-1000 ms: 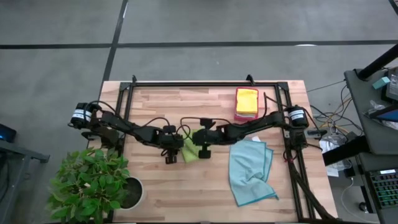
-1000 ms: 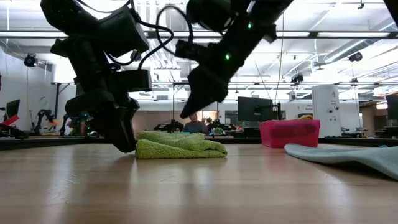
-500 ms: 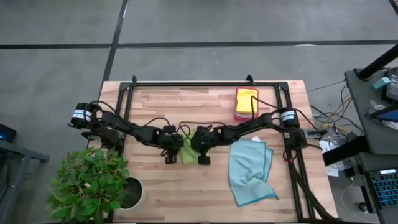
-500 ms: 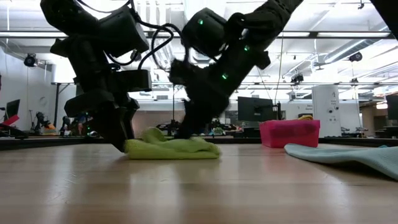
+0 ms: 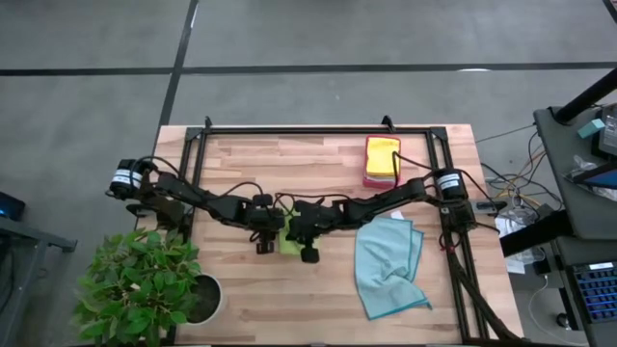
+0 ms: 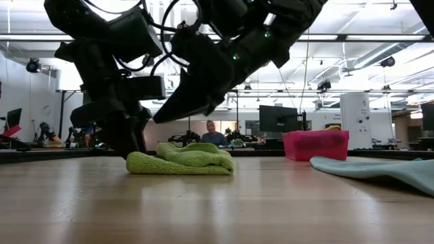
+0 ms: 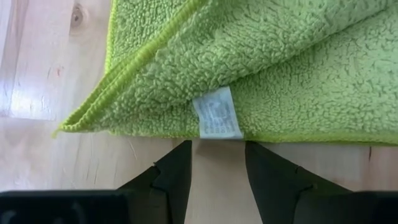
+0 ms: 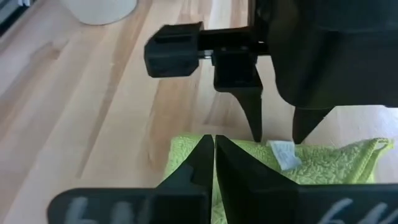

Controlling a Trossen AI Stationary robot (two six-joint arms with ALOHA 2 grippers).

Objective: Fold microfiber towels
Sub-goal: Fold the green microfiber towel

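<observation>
A lime green towel [image 5: 286, 241] lies bunched and folded at the table's middle [image 6: 183, 159], resting on its underside. One hemmed edge carries a white label [image 7: 216, 113]. My left gripper [image 7: 217, 155] is open and points down at the towel's left edge [image 6: 132, 154], one fingertip on either side of the label. My right gripper [image 8: 213, 142] is shut and hangs slanted over the towel [image 6: 159, 119], clear above it, close to my left gripper. A light blue towel [image 5: 388, 265] lies spread at the near right. My left gripper's open fingertips [image 7: 177, 163] stand on the table right at the towel's hemmed edge [image 7: 186, 134] by the label, coming from above. I cannot tell whether they touch the hem.
A pink-red tray [image 5: 370, 172] holding a yellow towel [image 5: 383, 154] stands at the far right. A potted plant [image 5: 145, 284] stands on the table's near left corner. A black frame [image 5: 318, 128] runs along the far edge and sides. A person [image 6: 211, 132] sits in the room behind.
My right gripper has gone toward the table's left, come down on the green towel and risen again. The towel has slid toward my left gripper and bunched higher.
</observation>
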